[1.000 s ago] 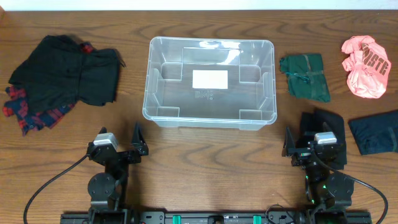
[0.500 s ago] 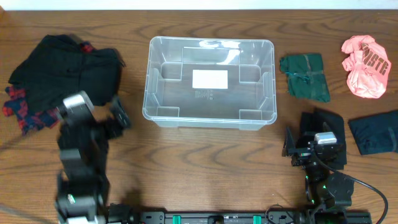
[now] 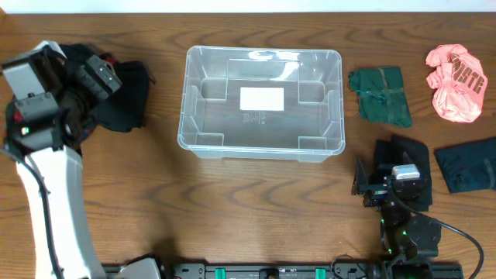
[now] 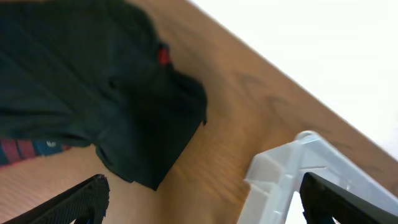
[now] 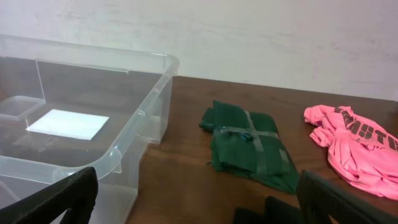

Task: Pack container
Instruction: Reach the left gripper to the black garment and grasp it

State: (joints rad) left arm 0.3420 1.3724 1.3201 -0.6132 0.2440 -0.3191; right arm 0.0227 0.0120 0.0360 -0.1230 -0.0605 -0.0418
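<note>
My left hand (image 3: 99,74) is up over the pile of black clothes (image 3: 128,97) at the left end of the wooden table (image 3: 256,209). Its two fingers are wide apart and hold nothing. A bit of red and blue checked cloth (image 4: 25,149) peeks out from under the pile.

The container (image 3: 338,101) sits in the middle of the table, near the far edge. It is clear, and the white label (image 3: 262,98) is on its bottom.

Just right of the container lies a folded green cloth (image 3: 380,94). My right hand (image 3: 380,177) is low at the near edge, fingers wide apart, holding nothing. A black cloth (image 3: 407,151) lies right by it. A pink shirt (image 3: 456,81) is at the far right, and a dark blue cloth (image 3: 465,167) lies nearer to me.
</note>
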